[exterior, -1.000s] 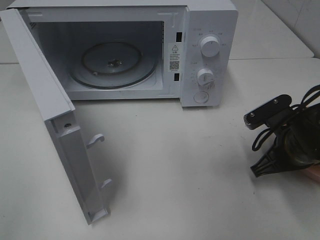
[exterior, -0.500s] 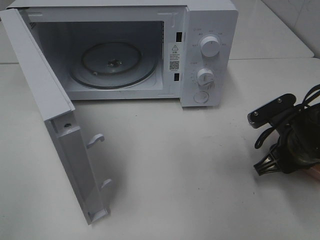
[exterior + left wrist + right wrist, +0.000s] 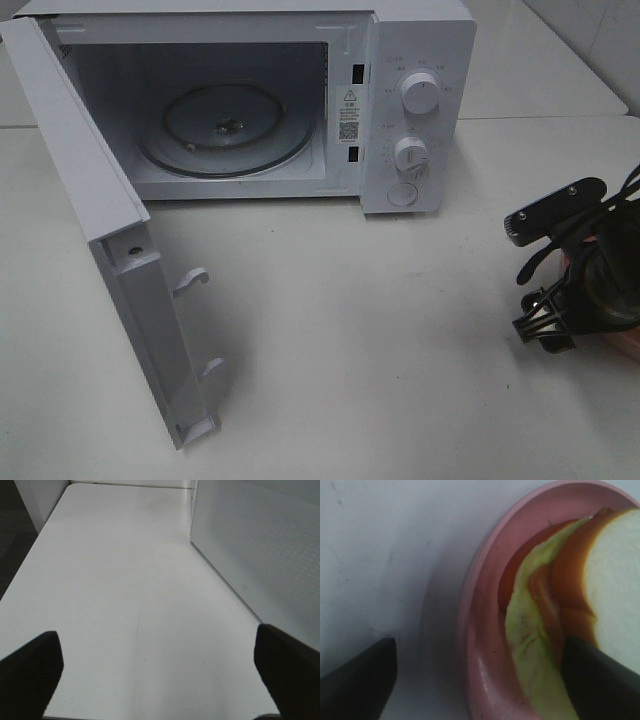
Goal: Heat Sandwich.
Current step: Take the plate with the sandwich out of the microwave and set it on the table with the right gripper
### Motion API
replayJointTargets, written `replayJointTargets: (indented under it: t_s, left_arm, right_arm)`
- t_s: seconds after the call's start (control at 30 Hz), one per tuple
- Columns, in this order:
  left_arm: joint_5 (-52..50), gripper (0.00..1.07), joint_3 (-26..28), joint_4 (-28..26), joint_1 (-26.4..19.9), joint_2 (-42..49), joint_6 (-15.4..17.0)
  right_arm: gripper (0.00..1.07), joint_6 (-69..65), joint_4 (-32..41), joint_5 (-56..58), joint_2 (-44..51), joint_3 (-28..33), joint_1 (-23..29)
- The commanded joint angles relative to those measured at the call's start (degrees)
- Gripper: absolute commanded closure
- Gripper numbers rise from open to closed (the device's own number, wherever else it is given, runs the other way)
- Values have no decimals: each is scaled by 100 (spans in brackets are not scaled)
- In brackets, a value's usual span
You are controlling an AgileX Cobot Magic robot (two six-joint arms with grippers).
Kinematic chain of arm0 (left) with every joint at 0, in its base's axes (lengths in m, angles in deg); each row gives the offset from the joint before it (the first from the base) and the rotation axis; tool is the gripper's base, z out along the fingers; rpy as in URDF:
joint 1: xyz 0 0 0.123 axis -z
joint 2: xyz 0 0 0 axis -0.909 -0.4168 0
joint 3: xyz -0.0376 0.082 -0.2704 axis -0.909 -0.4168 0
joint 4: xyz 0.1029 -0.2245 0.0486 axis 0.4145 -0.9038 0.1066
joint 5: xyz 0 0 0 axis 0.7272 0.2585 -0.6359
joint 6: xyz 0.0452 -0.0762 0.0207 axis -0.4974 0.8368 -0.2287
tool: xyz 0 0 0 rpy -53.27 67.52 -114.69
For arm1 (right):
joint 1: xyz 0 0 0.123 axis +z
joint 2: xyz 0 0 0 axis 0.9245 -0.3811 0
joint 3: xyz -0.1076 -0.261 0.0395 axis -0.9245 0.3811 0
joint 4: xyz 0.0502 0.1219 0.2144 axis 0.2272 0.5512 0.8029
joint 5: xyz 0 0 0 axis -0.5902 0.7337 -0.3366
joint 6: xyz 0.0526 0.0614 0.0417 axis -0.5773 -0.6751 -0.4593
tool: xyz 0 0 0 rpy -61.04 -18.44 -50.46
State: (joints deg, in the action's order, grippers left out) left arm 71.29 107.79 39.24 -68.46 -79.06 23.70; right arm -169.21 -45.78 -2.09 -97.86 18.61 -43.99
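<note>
The sandwich [image 3: 600, 580] lies on a round pink plate [image 3: 485, 645]: white tan-crusted bread over yellow-green and reddish filling. My right gripper [image 3: 477, 680] is open and low over the plate's rim. One finger [image 3: 355, 680] is over the bare table, the other [image 3: 600, 680] at the sandwich's edge. In the high view the right gripper [image 3: 548, 325] is at the right edge and hides the sandwich; only a sliver of plate [image 3: 628, 345] shows. The white microwave [image 3: 415, 110] stands open with a bare glass turntable [image 3: 225, 125]. My left gripper [image 3: 159, 675] is open and empty.
The microwave door [image 3: 110, 230] swings out to the front left; its perforated outer face [image 3: 260, 555] is beside my left gripper. The white table [image 3: 360, 330] stretches between the microwave and the plate. The table's left edge [image 3: 30, 535] drops to dark floor.
My right arm has shifted to the right and slightly away from the camera, further over the plate at the table's right edge. The microwave and door have not moved.
</note>
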Motion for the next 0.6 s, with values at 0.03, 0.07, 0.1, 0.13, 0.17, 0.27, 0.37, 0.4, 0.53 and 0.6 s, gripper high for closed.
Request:
replayJointTargets:
  t_s: [0.03,0.07,0.1,0.13,0.17,0.27,0.37,0.4,0.53,0.6]
  left_arm:
    - [-52,10,0,17,-11,29,-6]
    - [-52,10,0,17,-11,29,-6]
    - [-52,10,0,17,-11,29,-6]
    - [-52,10,0,17,-11,29,-6]
    - [-52,10,0,17,-11,29,-6]
    - [-52,10,0,17,-11,29,-6]
    - [-52,10,0,17,-11,29,-6]
    - [-52,10,0,17,-11,29,-6]
    - [-52,10,0,17,-11,29,-6]
    - [-52,10,0,17,-11,29,-6]
  right_arm:
    - [24,183,126,34,206,6,6]
    - [25,183,143,46,332,6,6]
    - [25,189,195,52,407,6,6]
    - [25,229,258,57,464,6,6]
    - [25,401,458,57,602,6,6]
    - [26,670,722,63,751,6,6]
    - [26,991,1049,63,963,6,6]
    - [26,1077,1163,63,1043,6,6]
    - [27,1484,1644,86,1346,6,6]
    - [28,1862,2091,103,1650,6,6]
